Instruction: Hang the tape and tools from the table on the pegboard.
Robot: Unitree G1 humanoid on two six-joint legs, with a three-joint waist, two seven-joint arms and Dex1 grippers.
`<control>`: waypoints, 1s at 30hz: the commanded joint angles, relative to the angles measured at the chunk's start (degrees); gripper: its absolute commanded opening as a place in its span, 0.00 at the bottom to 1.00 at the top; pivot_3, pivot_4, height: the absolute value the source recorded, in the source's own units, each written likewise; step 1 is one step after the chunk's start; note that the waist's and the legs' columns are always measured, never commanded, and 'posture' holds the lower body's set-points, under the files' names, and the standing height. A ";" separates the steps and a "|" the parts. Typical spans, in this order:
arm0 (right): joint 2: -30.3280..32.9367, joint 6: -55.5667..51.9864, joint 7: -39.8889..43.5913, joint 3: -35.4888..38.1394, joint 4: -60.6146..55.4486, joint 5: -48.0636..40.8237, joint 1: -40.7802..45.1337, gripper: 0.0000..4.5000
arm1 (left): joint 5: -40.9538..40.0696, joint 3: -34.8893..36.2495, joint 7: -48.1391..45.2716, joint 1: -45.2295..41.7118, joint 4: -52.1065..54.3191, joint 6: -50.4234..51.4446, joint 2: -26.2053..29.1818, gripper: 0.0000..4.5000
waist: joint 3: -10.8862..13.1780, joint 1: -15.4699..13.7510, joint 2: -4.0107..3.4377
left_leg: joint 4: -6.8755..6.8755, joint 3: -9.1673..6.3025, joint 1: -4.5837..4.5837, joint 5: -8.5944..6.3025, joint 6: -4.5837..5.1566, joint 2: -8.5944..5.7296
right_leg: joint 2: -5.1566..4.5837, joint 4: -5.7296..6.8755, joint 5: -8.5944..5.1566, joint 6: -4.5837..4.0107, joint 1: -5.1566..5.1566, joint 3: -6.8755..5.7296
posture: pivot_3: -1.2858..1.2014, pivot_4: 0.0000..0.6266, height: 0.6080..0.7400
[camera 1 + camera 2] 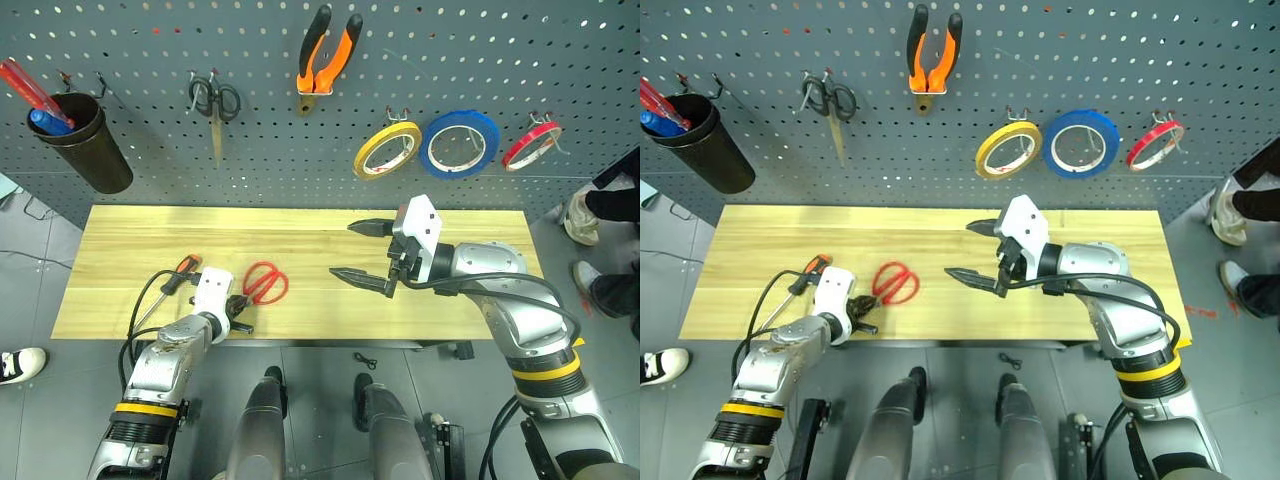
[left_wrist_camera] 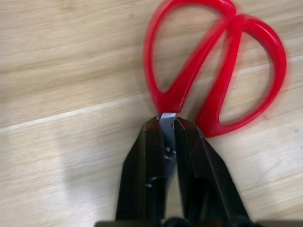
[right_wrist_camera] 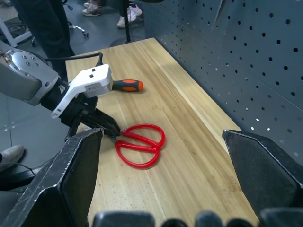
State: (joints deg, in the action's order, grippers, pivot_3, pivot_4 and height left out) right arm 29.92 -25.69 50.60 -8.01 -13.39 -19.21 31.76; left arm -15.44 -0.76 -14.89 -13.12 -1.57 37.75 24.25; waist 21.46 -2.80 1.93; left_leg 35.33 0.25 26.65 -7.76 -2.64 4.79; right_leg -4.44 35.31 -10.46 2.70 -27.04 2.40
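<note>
A: Two items left on the table (image 1: 300, 225): red-handled scissors (image 1: 265, 282) and screwdriver (image 1: 185, 266), both at the near left. Pliers (image 1: 326, 48) and yellow tape (image 1: 387, 149) already hang on the pegboard (image 1: 480, 60).

B: Step in hand, as I judge it: picking up the scissors. Left gripper (image 2: 166, 127) has its fingers pressed together on the metal just behind the handle loops. Right gripper (image 1: 368, 255) hovers over mid-table, jaws spread, holding nothing.

A: Handling advice?

B: Lift straight up, slowly; a pinch on thin flat steel may let the scissors swivel. Keep the loops leading toward a free hook, so one loop can slip over it.

A: Item description?

B: Scissors: two glossy red loops of unequal size, lying flat, loops toward the far right, blades hidden under the left gripper.
</note>
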 commanded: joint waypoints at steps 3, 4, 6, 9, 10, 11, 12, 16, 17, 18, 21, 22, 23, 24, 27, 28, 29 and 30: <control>-0.08 0.85 -0.81 1.48 -2.42 -0.69 -0.39 1.00 | 1.81 -0.46 -1.94 1.64 0.53 0.40 0.65 0.01 | 0.00 0.35 0.00 | 0.00 0.00 -0.01 0.00 0.00 0.00 | 0.01 0.01 0.00 0.01 0.00 0.00 | 0.56 0.67 1.00; -0.15 0.85 -1.11 1.65 -2.70 -0.78 -0.31 1.00 | 2.05 -0.37 -2.30 1.66 1.88 0.46 1.22 0.01 | 0.00 0.37 0.00 | 0.00 0.00 0.00 0.00 0.00 0.00 | 0.01 0.00 0.02 0.04 0.00 0.00 | 0.56 0.66 1.00; -0.28 0.78 -1.90 2.30 -3.38 -1.05 -0.04 1.00 | 2.13 0.48 -2.88 2.05 5.44 0.30 2.13 0.01 | 0.00 0.38 0.00 | 0.00 0.00 0.01 0.00 0.00 0.00 | 0.01 -0.01 0.07 0.11 -0.01 0.00 | 0.56 0.64 1.00; -0.37 0.71 -2.79 3.13 -4.13 -1.39 0.21 1.00 | 2.61 1.11 -3.83 2.63 9.22 -0.24 3.29 0.01 | 0.00 0.47 0.01 | -0.02 -0.01 0.10 0.00 0.00 0.01 | 0.01 -0.08 0.20 0.34 -0.06 -0.02 | 0.56 0.61 1.00; -0.44 0.24 -3.45 3.69 -4.81 -1.71 0.45 1.00 | 2.44 1.56 -4.52 2.98 11.21 -0.38 4.10 0.01 | 0.00 0.47 0.00 | -0.04 -0.01 0.11 0.00 -0.01 0.01 | 0.01 -0.11 0.20 0.35 -0.06 -0.04 | 0.57 0.59 1.00; -0.51 -0.29 -4.15 4.15 -5.64 -1.98 0.58 1.00 | 1.99 2.26 -5.11 3.58 13.13 -0.01 4.82 0.01 | 0.00 0.45 0.01 | -0.05 -0.02 0.13 0.00 -0.01 0.01 | 0.01 -0.13 0.21 0.35 -0.07 -0.05 | 0.57 0.59 1.00; -0.55 -0.56 -4.56 4.45 -6.05 -2.12 0.65 1.00 | 1.71 2.68 -5.46 3.93 14.27 0.32 5.20 0.01 | 0.00 0.44 0.00 | -0.05 -0.03 0.18 0.00 -0.01 0.01 | 0.01 -0.16 0.21 0.35 -0.09 -0.06 | 0.57 0.58 1.00; -0.74 -0.38 -5.87 4.63 -6.72 -1.63 0.05 1.00 | 1.27 4.04 -5.64 5.86 15.19 -0.11 4.61 0.01 | -0.01 0.49 0.00 | -0.06 -0.03 0.21 -0.01 -0.02 0.00 | 0.01 -0.21 0.22 0.37 -0.10 -0.06 | 0.57 0.56 1.00; -0.75 -0.27 -6.15 4.56 -6.73 -1.49 -0.02 1.00 | 1.19 4.40 -5.54 6.05 15.13 -0.40 4.14 0.01 | -0.01 0.52 0.00 | -0.07 -0.02 0.21 -0.01 -0.02 0.00 | 0.01 -0.23 0.22 0.37 -0.10 -0.06 | 0.57 0.56 1.00; -0.81 -0.19 -6.47 4.59 -6.67 -1.43 0.12 1.00 | 1.15 4.90 -5.05 5.47 15.34 -0.76 3.49 0.01 | -0.01 0.49 0.00 | -0.07 -0.02 0.21 -0.01 -0.02 0.00 | 0.01 -0.23 0.22 0.37 -0.10 -0.06 | 0.57 0.55 1.00; -0.94 -0.16 -7.40 5.04 -6.98 -1.60 1.06 1.00 | -0.58 7.48 -3.89 3.08 17.68 -0.75 1.12 0.01 | -0.01 0.28 0.01 | -0.06 -0.04 0.24 0.00 -0.02 0.00 | 0.02 -0.21 0.22 0.37 -0.10 -0.09 | 0.57 0.54 1.00; -0.91 0.00 -7.63 5.30 -7.29 -1.69 1.52 1.00 | -1.41 8.42 -3.75 2.68 18.80 -0.69 0.40 0.01 | -0.02 0.20 0.01 | -0.05 -0.06 0.27 0.02 -0.04 0.00 | 0.02 -0.21 0.23 0.38 -0.11 -0.09 | 0.57 0.54 1.00; -0.85 0.11 -7.76 5.62 -7.78 -1.98 2.11 1.00 | -2.33 9.27 -3.76 2.50 20.42 -0.57 -0.11 0.01 | -0.02 0.20 0.01 | -0.03 -0.07 0.31 0.04 -0.08 -0.01 | 0.03 -0.21 0.25 0.41 -0.11 -0.09 | 0.57 0.53 1.00; -0.73 0.16 -7.73 5.90 -8.39 -2.38 2.71 1.00 | -2.85 9.93 -3.63 2.57 21.85 -0.43 -0.35 0.01 | -0.02 0.24 0.02 | -0.02 -0.07 0.32 0.07 -0.12 -0.02 | 0.02 -0.22 0.27 0.44 -0.10 -0.09 | 0.57 0.53 1.00; -0.54 -0.91 -7.73 6.83 -10.57 -4.41 5.63 1.00 | -8.31 16.61 0.54 0.95 27.16 0.12 -4.73 0.01 | -0.03 0.43 0.02 | -0.02 -0.09 0.39 0.09 -0.16 -0.05 | 0.01 -0.27 0.32 0.49 -0.10 -0.07 | 0.57 0.51 1.00; -0.62 -1.15 -7.74 7.06 -10.93 -5.00 6.60 1.00 | -10.17 18.50 1.54 0.50 29.08 0.27 -6.01 0.01 | -0.07 0.46 0.07 | -0.02 -0.09 0.39 0.10 -0.16 -0.05 | 0.01 -0.28 0.33 0.50 -0.10 -0.05 | 0.57 0.49 1.00; -0.90 -1.25 -7.85 7.31 -11.13 -5.53 7.83 1.00 | -10.93 19.37 2.01 0.30 31.47 0.15 -6.44 0.01 | -0.15 0.48 0.16 | -0.01 -0.12 0.40 0.10 -0.16 -0.05 | 0.02 -0.26 0.34 0.50 -0.10 -0.07 | 0.57 0.49 1.00; -1.16 -1.49 -8.08 7.51 -11.26 -6.08 8.88 1.00 | -11.52 19.80 2.40 0.22 33.45 0.36 -6.63 0.01 | -0.21 0.56 0.26 | -0.01 -0.16 0.40 0.10 -0.17 -0.04 | 0.04 -0.24 0.34 0.49 -0.10 -0.09 | 0.57 0.49 1.00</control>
State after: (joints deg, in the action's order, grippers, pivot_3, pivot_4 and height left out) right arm 28.90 -26.92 43.00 -2.43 -21.68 -23.59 39.67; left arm -24.96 16.75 -13.50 -13.00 26.70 37.97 17.56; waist 21.24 -2.24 2.18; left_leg 35.32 0.07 27.04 -7.64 -2.83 4.75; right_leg -4.37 35.09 -10.11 3.17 -27.14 2.31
